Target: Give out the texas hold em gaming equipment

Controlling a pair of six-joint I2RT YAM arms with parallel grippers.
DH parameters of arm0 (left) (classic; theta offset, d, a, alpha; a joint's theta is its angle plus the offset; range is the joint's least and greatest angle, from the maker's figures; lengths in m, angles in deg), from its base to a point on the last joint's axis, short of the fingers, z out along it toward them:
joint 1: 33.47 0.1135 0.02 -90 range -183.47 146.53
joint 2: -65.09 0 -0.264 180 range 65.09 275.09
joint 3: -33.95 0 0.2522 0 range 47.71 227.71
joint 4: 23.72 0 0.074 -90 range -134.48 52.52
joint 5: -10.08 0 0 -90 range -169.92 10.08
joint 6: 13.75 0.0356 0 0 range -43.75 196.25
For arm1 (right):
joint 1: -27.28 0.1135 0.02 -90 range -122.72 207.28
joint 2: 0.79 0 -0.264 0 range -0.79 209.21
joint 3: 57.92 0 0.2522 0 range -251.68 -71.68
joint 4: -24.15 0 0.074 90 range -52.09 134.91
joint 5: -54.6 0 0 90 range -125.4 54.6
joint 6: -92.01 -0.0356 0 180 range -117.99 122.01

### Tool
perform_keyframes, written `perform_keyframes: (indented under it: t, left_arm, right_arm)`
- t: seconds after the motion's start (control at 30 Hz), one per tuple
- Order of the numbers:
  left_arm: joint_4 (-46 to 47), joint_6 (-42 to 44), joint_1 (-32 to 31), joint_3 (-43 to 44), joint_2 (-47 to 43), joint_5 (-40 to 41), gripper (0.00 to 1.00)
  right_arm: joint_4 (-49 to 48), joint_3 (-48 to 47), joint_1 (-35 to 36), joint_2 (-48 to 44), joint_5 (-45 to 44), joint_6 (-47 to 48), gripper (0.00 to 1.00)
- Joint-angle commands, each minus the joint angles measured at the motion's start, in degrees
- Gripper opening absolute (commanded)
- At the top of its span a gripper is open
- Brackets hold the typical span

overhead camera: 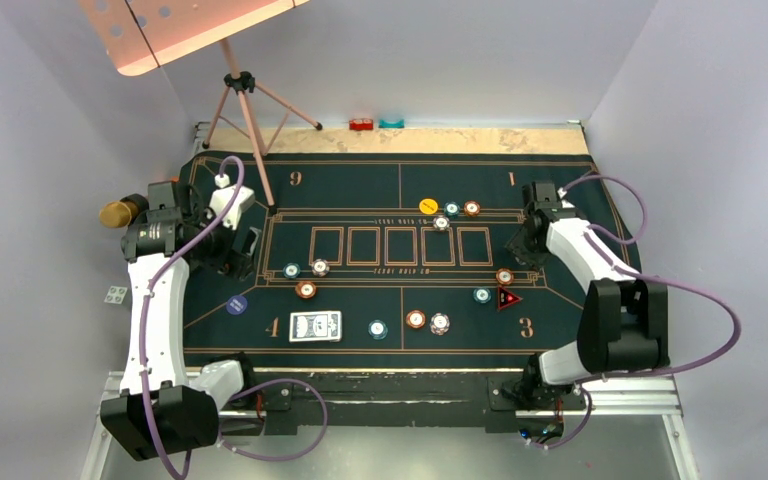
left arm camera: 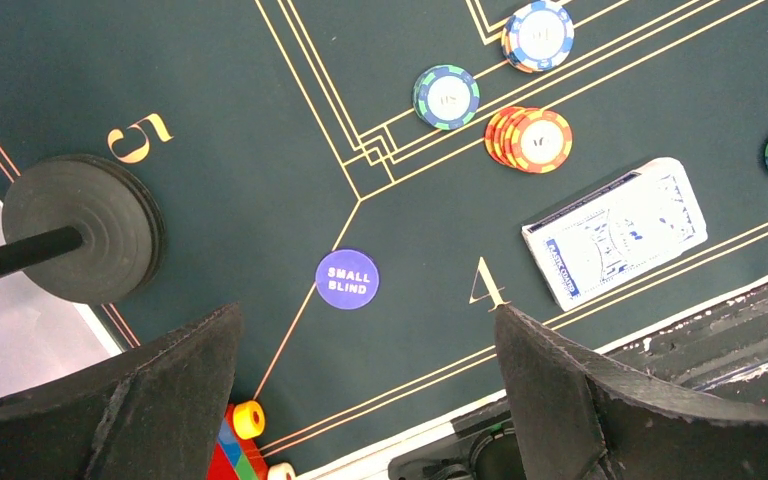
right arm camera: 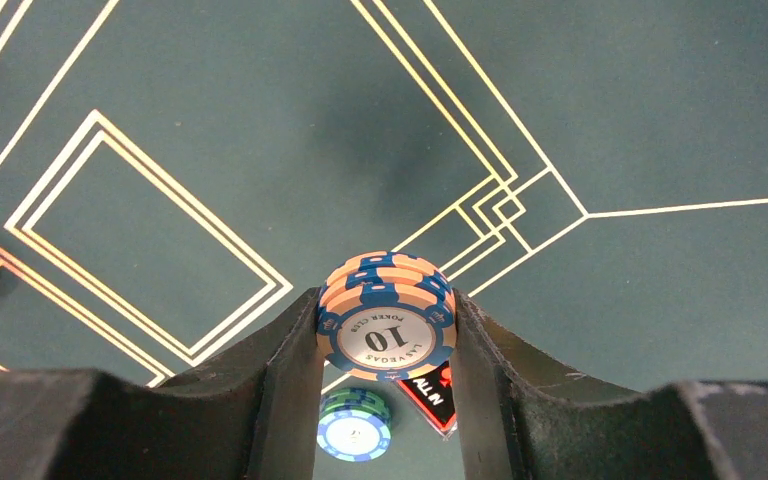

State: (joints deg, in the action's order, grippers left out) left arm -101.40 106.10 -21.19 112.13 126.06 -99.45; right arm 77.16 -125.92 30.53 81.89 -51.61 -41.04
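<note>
**Right gripper clamped on a chip stack; left gripper open over the small blind disc**

From above, a dark green felt mat point(overhead camera: 360, 180) with gold lines covers the table, with one arm at each end. The right gripper point(overhead camera: 528, 240) is at the mat's right end, near the gold numeral 1. Its wrist camera shows its two black fingers point(right arm camera: 290, 370) pressed against either side of a short stack of peach-and-blue chips point(right arm camera: 387, 335), whose front face is marked 10. Past the stack, on the felt, lie a blue-and-green chip point(right arm camera: 355, 427) and one corner of the red triangle marker point(right arm camera: 428, 392).

The left gripper point(left arm camera: 365, 365) is over the mat's left end, its fingers wide apart with nothing between them. Its wrist view shows the flat blue disc point(left arm camera: 347, 279), lettered SMALL BLIND, lying on the felt in the gap. To the right of the disc is the deck of blue-and-white-backed cards point(left arm camera: 615, 230), beside the numeral 4. Beyond the deck are a short orange stack point(left arm camera: 530, 138), a teal chip point(left arm camera: 446, 96) and a pale striped stack point(left arm camera: 538, 35), near one another but apart.

In the overhead view the yellow disc point(overhead camera: 427, 205) lies at the far side of the row of five card boxes, with three chips just beside it. More chips are scattered across the near half of the mat.
</note>
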Motion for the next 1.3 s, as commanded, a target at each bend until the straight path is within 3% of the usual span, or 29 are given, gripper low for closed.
perform_keyframes:
  t: [0.0,0.37,0.8,1.1,1.27]
  left_arm:
    - [1.11,1.56,0.28,-0.73,-0.42,-1.69,1.0]
    - [1.54,1.97,0.27,-1.0,-0.89,-1.59,1.0]
    - [1.99,2.25,0.27,-1.58,-1.13,-1.06,1.0]
    - [1.53,2.58,0.22,-2.06,-0.98,-3.32,1.0]
    - [-4.1,7.65,-1.19,-2.02,-0.93,-13.42,1.0]
  right_arm:
    - [-1.58,1.63,-2.67,1.29,2.81,-3.99,0.32]
    - [-3.86,4.64,-9.0,7.48,4.18,-4.47,0.35]
    - [-3.94,2.61,-9.6,10.75,4.62,-1.72,0.6]
    - [-2.71,1.27,-8.2,2.72,3.32,-0.37,0.62]
    - [-0.74,-2.3,-0.8,-4.36,5.66,0.19,0.64]
